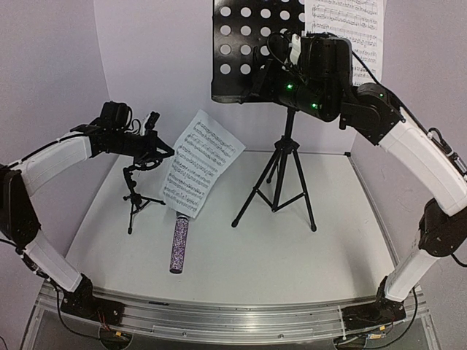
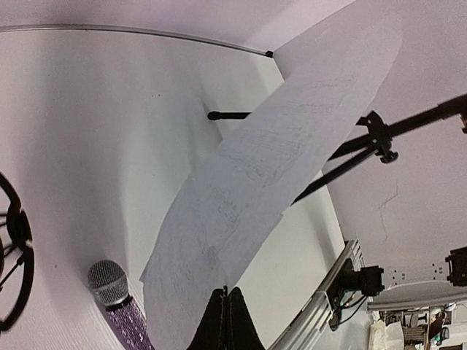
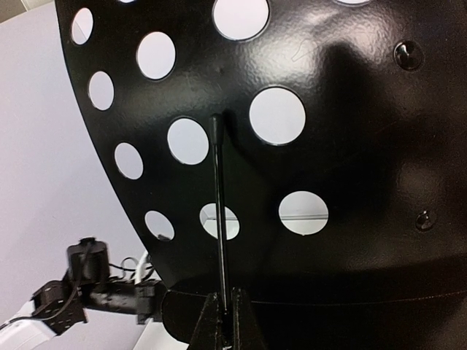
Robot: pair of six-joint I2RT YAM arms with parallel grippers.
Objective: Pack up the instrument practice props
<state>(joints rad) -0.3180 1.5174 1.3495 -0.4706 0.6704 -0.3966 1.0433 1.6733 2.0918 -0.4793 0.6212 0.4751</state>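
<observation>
Top view: microphone (image 1: 179, 246) head behind sheet-music page (image 1: 198, 164)

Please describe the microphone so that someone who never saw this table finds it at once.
Find the tall black music stand on the white table. Left of its legs, toward the near edge, the microphone lies flat. Only it is glittery purple with a silver head.

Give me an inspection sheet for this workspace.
surface: white table, no spills seen
job's things: microphone lying flat; mic stand and music stand upright; second page on music stand
clutter: nothing seen
grippers: left gripper shut on held page; right gripper shut on music stand's thin wire arm
cables: wiring at left arm base
surroundings: white walls; metal rail
</observation>
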